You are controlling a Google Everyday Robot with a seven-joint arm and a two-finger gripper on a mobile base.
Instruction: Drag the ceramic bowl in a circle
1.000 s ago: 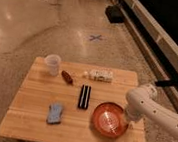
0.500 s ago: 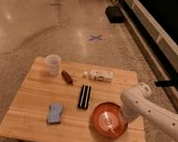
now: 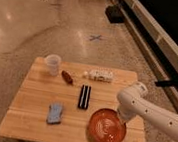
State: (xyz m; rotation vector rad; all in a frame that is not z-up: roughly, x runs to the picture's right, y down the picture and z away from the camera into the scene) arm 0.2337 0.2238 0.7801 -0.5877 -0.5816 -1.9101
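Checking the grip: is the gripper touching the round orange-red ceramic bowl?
Yes. In the camera view the gripper overlaps the right rim of the orange-red ceramic bowl; it is closed on the rim.

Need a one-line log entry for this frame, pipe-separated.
phase: circle drag | gripper: down at right rim of ceramic bowl | ceramic bowl: upright, front-right of table | nearby: black bar, sponge

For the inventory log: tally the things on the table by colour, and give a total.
White: 2, cup and packet
Red-brown: 2, bowl and stick
Black: 1, bar
Blue: 1, sponge
Total: 6
The gripper is at the bowl's right rim.
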